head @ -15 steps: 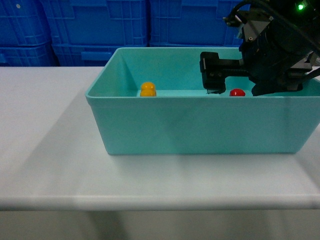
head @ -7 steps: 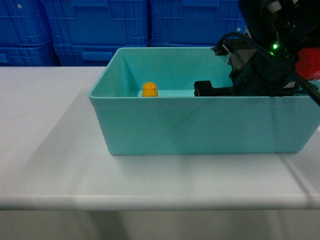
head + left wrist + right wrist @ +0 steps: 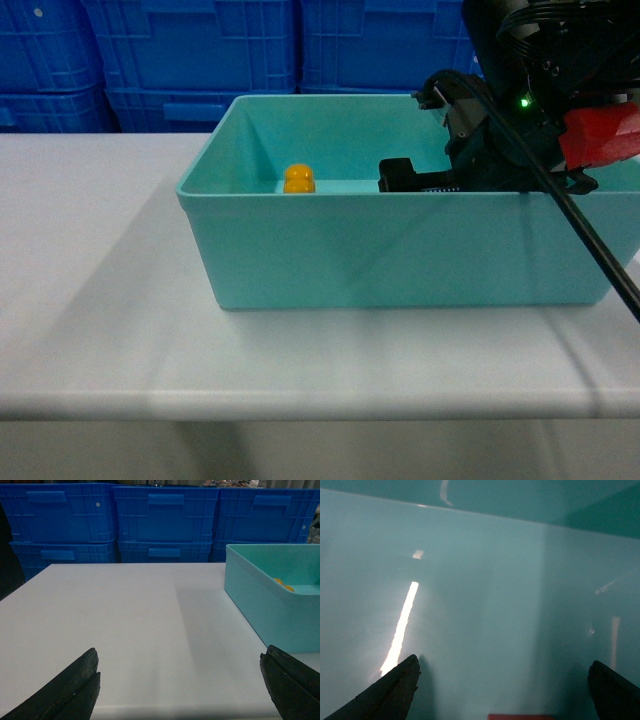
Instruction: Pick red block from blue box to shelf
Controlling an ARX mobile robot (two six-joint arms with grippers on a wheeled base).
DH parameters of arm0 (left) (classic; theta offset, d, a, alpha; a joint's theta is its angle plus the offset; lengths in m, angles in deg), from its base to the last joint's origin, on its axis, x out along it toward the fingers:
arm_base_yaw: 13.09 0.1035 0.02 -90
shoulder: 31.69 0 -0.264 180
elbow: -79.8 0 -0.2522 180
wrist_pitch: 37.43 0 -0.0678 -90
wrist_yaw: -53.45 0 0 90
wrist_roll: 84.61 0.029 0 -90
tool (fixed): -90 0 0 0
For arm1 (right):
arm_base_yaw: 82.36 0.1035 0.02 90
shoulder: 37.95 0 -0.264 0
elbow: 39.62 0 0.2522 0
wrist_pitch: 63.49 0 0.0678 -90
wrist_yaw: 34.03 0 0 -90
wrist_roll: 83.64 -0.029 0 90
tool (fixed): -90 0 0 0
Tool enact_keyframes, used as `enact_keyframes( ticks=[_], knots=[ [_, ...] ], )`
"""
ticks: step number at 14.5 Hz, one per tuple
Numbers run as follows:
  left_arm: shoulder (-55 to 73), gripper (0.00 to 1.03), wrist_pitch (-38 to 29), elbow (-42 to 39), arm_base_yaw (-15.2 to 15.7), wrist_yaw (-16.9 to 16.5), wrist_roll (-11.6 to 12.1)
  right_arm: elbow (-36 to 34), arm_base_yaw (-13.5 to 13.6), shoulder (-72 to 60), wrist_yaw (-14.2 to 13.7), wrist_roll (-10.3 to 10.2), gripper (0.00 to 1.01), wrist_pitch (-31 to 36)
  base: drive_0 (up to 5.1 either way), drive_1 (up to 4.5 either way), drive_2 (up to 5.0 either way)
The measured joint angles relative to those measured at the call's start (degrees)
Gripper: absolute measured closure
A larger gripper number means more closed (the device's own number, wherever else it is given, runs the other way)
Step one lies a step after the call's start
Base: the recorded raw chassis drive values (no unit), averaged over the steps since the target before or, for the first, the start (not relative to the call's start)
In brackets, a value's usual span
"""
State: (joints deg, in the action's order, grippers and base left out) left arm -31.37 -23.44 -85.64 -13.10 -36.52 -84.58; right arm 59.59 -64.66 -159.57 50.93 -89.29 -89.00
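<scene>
Grasp step in hand: right gripper [image 3: 502, 690] inside blue box [image 3: 400, 250], jaws spread, red block [image 3: 520, 716] between tips. Next: close squarely, then lift.

The blue box [image 3: 400, 250] is walling in the right gripper [image 3: 502, 690] on every side, leaving only the open top as a way out, while the orange-yellow piece [image 3: 298, 179] is sitting well apart to the left on the box floor. Stacked dark blue crates [image 3: 165, 520] are blocking the far edge behind the white table [image 3: 125, 630], whose broad bare surface is lying open before the left gripper [image 3: 182, 690].
</scene>
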Motion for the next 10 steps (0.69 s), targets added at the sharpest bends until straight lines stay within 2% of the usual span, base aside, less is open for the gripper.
enact_keyframes(
  ticks=[1,2,5,6,7,9,10],
  knots=[
    [0.0,0.05,0.0,0.0,0.0,0.0,0.0,0.2,0.0,-0.3,-0.4,0.2,0.04,0.2,0.0,0.0,0.0],
    [0.0,0.05,0.0,0.0,0.0,0.0,0.0,0.2,0.1,-0.6,-0.6,0.4,0.13,0.7,0.0,0.0,0.0],
    [0.0,0.05,0.0,0.0,0.0,0.0,0.0,0.2,0.7,-0.9,-0.7,0.8,0.45,1.6,0.0,0.0,0.0],
    [0.0,0.05,0.0,0.0,0.0,0.0,0.0,0.2,0.6,-0.9,-0.8,0.8,0.63,1.7,0.0,0.0,0.0],
    [0.0,0.05,0.0,0.0,0.0,0.0,0.0,0.0,0.2,-0.9,-0.9,1.0,0.72,2.1,0.0,0.0,0.0],
    [0.0,0.05,0.0,0.0,0.0,0.0,0.0,-0.7,-0.5,-0.3,-0.9,1.7,0.72,2.8,0.0,0.0,0.0],
    [0.0,0.05,0.0,0.0,0.0,0.0,0.0,-1.0,-1.3,0.2,-0.6,2.7,0.72,2.6,0.0,0.0,0.0]
  ],
)
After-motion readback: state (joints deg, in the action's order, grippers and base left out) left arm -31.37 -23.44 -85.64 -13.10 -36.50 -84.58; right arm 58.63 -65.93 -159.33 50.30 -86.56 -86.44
